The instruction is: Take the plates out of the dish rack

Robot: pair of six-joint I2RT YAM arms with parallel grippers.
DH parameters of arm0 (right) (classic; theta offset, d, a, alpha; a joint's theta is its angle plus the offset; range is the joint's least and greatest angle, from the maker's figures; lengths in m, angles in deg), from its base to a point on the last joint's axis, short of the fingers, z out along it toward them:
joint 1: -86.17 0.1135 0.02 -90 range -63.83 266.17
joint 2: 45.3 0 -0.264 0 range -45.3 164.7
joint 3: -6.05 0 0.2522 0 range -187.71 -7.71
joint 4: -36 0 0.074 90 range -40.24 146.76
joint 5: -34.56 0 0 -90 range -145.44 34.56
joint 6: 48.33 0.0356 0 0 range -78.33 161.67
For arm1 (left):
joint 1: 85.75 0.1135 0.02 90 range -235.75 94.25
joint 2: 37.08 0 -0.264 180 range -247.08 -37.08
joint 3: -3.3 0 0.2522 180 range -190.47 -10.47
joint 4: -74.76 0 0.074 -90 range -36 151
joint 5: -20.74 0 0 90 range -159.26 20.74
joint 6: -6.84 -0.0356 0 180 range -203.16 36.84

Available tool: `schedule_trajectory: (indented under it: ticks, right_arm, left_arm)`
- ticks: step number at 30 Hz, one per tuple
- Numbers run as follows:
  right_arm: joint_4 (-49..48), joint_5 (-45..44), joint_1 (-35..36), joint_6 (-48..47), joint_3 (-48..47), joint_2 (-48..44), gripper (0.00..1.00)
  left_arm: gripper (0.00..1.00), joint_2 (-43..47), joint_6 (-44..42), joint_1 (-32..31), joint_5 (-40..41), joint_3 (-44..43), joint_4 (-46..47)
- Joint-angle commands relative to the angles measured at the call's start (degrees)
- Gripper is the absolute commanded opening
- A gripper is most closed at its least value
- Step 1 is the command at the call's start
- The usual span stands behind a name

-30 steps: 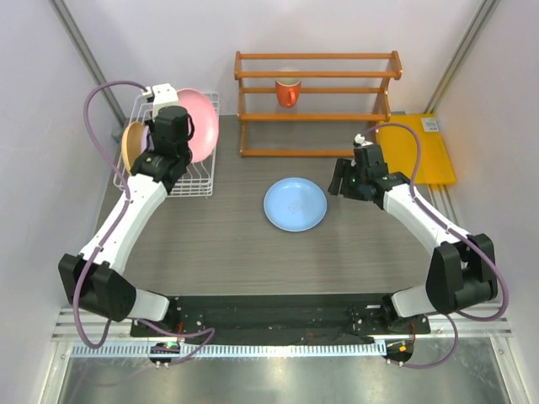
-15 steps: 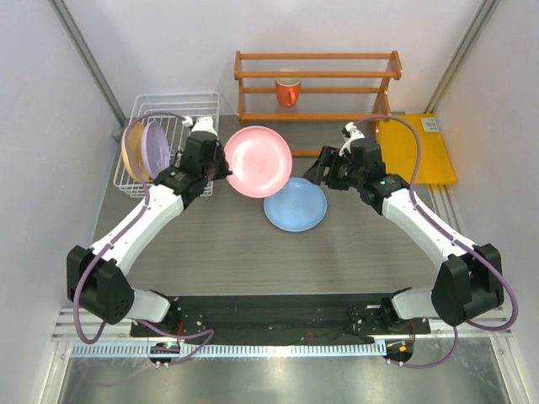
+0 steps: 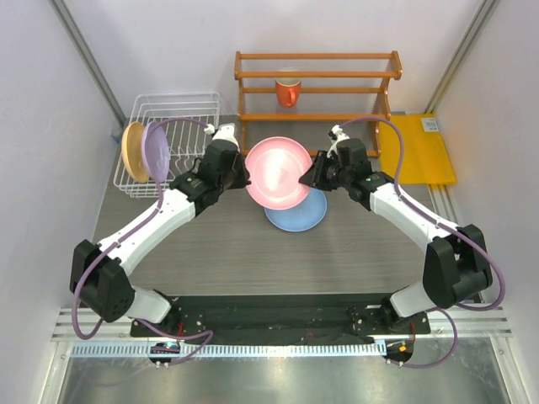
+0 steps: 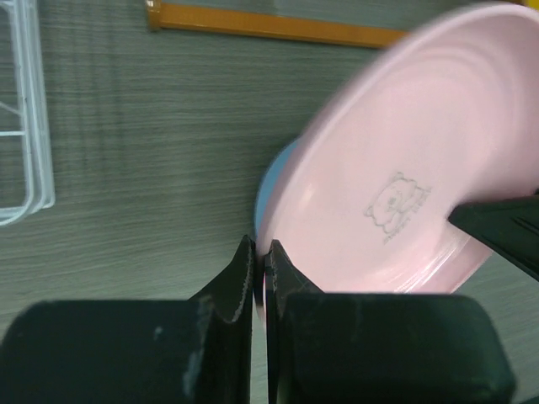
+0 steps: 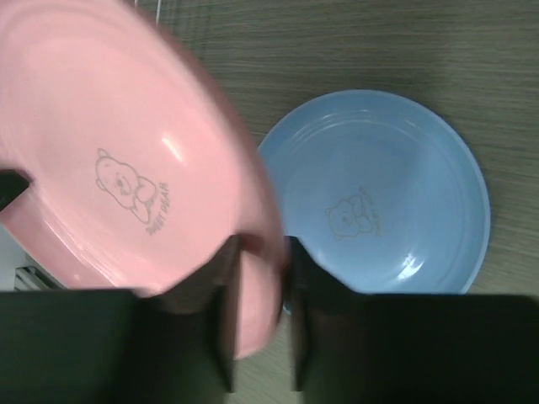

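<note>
A pink plate (image 3: 278,172) hangs tilted in the air over the light blue plate (image 3: 299,215), which lies flat on the table. My left gripper (image 3: 246,175) is shut on the pink plate's (image 4: 404,160) left rim, fingertips pinched together (image 4: 259,248). My right gripper (image 3: 313,174) straddles the opposite rim; in its wrist view the jaws (image 5: 261,248) stand apart on either side of the pink plate (image 5: 126,143), blurred. The blue plate (image 5: 379,202) shows beneath. In the white dish rack (image 3: 181,109) at the back left stand a lilac plate (image 3: 154,151) and an orange-yellow plate (image 3: 130,145).
An orange wooden shelf (image 3: 316,101) with an orange mug (image 3: 288,91) stands at the back, just behind the held plate. A yellow board (image 3: 417,150) lies at the back right. The rack's wire corner (image 4: 25,126) shows left of my left gripper.
My left arm has carried the pink plate out of the rack rightward to above the blue plate. My right gripper has moved left onto its right rim, jaws narrowing.
</note>
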State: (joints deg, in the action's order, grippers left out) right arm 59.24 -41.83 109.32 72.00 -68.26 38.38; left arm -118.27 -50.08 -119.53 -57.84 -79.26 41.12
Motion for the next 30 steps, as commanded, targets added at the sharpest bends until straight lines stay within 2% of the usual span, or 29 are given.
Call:
schedule_trajectory:
  ticks: [1,3,5,6,8,9,12,13,15,16,23,30]
  right_arm:
    - [-0.78,-2.25,0.31,-0.09,-1.76,-0.27,0.09]
    - [0.45,-3.67,0.31,-0.70,-2.02,-0.80,0.02]
    - [1.85,-5.51,0.31,-1.41,-2.20,-1.94,0.01]
    - [2.30,-6.22,0.22,-1.67,-2.20,-2.29,0.01]
    - [3.53,-8.50,0.22,-2.29,-2.20,-3.08,0.01]
    - [4.05,-9.47,0.22,-2.46,-2.29,-3.26,0.01]
    - [6.43,-12.72,0.13,-3.25,-2.20,-2.91,0.01]
    - [7.39,-13.25,-0.04,-3.52,-2.03,-2.73,0.01]
    - [8.19,-13.34,-0.48,-3.78,-1.50,-1.68,0.01]
    - [8.54,-13.34,-0.66,-3.96,-1.32,-1.24,0.01]
    - [10.04,-9.75,-3.20,-4.22,-0.71,3.77,0.01]
    - [10.12,-3.42,-4.35,-2.55,-0.70,7.37,0.01]
  left_arm:
    - [0.00,1.29,1.37,-0.59,1.06,-0.20,4.32]
    - [0.00,1.64,1.11,-0.59,3.33,0.15,4.15]
    - [0.00,2.43,0.50,-0.59,5.36,0.85,3.97]
    - [0.07,2.61,0.06,-0.50,7.54,1.29,3.80]
    - [0.32,2.88,-0.64,-0.59,9.49,1.29,2.83]
    - [0.54,2.96,-1.43,-0.59,12.11,1.12,2.31]
    - [0.78,3.49,-3.19,-0.59,17.21,1.03,0.20]
    - [0.89,3.75,-4.42,-0.50,21.32,1.03,-0.24]
    - [0.99,4.98,-5.57,-0.50,25.74,1.38,-1.39]
    - [1.00,5.60,-7.05,-0.41,29.24,1.64,-1.39]
    - [0.99,12.36,-13.99,-0.50,40.68,5.16,2.46]
    - [0.99,18.52,-20.41,-0.50,47.37,10.78,9.59]
